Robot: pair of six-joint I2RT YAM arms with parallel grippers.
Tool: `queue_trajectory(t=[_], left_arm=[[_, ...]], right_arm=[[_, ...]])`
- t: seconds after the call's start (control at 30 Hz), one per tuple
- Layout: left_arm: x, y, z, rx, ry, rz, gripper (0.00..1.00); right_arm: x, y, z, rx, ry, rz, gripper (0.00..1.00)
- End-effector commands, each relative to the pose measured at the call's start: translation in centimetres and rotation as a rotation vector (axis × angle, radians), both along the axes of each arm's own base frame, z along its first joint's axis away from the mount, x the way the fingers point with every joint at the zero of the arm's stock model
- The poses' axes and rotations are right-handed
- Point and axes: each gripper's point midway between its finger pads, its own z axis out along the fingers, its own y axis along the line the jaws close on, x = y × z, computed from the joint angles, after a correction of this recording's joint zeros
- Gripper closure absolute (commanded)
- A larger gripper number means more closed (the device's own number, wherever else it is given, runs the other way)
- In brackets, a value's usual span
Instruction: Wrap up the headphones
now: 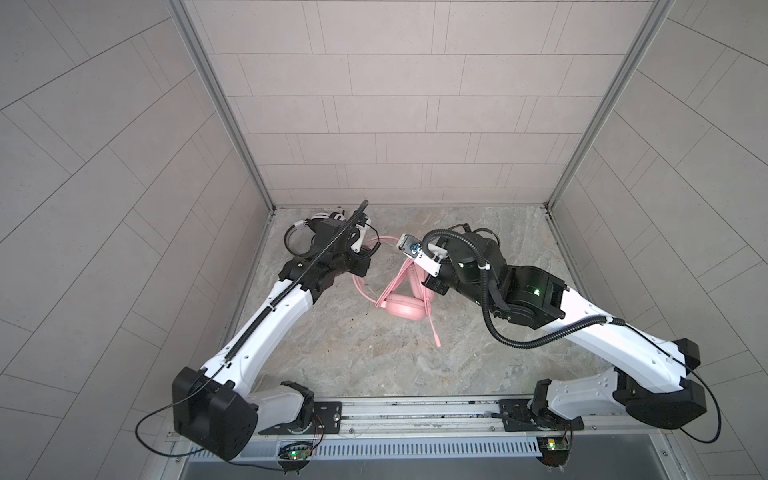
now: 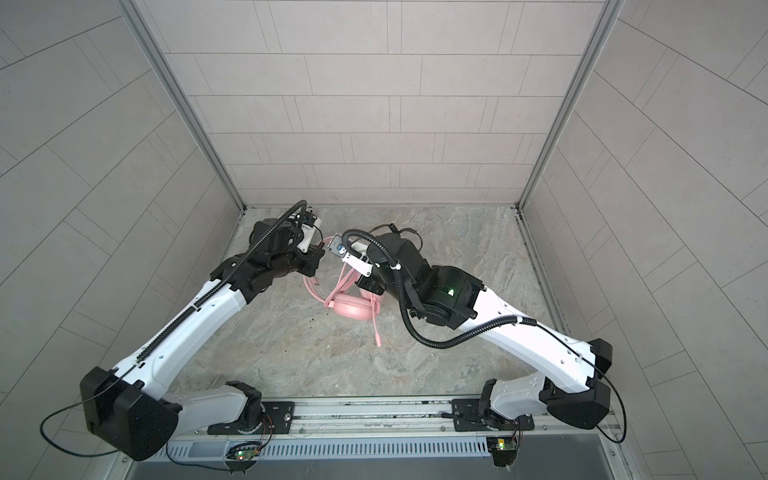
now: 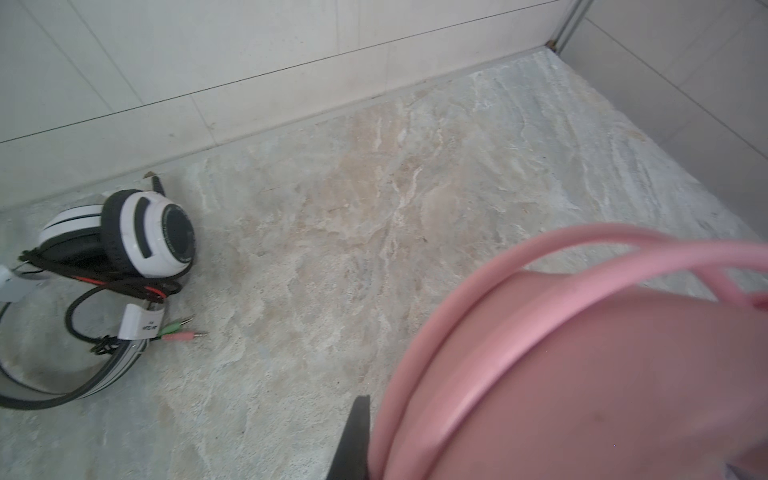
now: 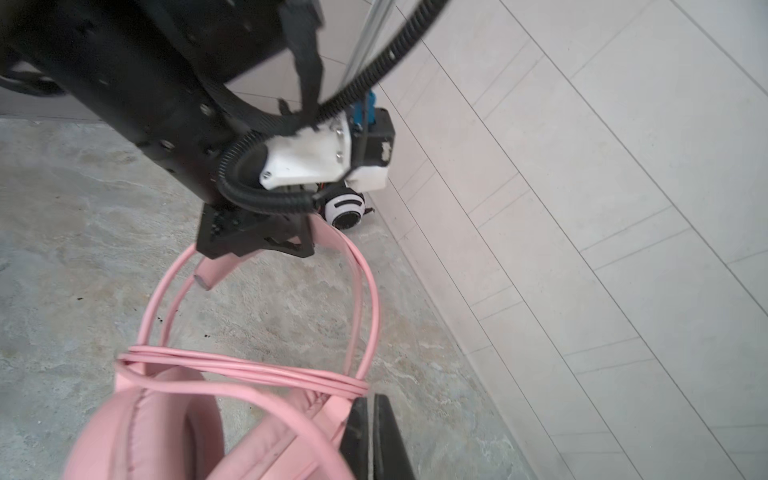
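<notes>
The pink headphones (image 1: 401, 311) lie mid-table in both top views, ear cups (image 2: 347, 309) toward the front and mic boom (image 1: 434, 329) pointing forward. Their pink cable (image 4: 249, 368) is wound across the headband arms. My left gripper (image 3: 372, 451) is shut on the top of the pink headband; one black finger (image 3: 353, 440) shows and the other is hidden behind pink. My right gripper (image 4: 370, 434) is shut beside the headband arm, with the cable bundle at its tips. The white-and-black headphones (image 3: 153, 232) rest by the back wall, behind the left arm (image 1: 328, 217), with their black and red cable (image 3: 137, 289) bundled.
Tiled walls close in the marble table (image 1: 478, 353) on three sides. The back-left corner (image 1: 272, 208) is close to the left wrist. A metal rail (image 1: 415, 409) with the arm bases runs along the front. Dark crumbs (image 1: 370, 309) lie near the pink ear cups.
</notes>
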Motion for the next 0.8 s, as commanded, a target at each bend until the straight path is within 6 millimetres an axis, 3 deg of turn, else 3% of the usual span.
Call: queue_trajectory(t=[0.0, 0.27, 0.43, 0.77], left_arm=[[-1.3, -2.2, 3.8, -0.133, -0.042, -0.118, 1.00], [-1.9, -3.1, 6.6, -0.276, -0.062, -0.143, 1.00], [-1.5, -2.5, 8.1, -0.321, -0.095, -0.086, 1.00], [-2.1, -5.6, 11.7, -0.599, -0.093, -0.215, 1.00]], right_arm=[[0.7, -1.7, 0.3, 0.071, 0.054, -0.021, 1.00], [2.6, -4.3, -2.7, 0.103, 0.153, -0.081, 1.00], [3.3, -5.6, -4.5, 0.176, 0.208, -0.103, 1.00], [2.4, -3.4, -8.0, 0.292, 0.361, 0.004, 1.00]])
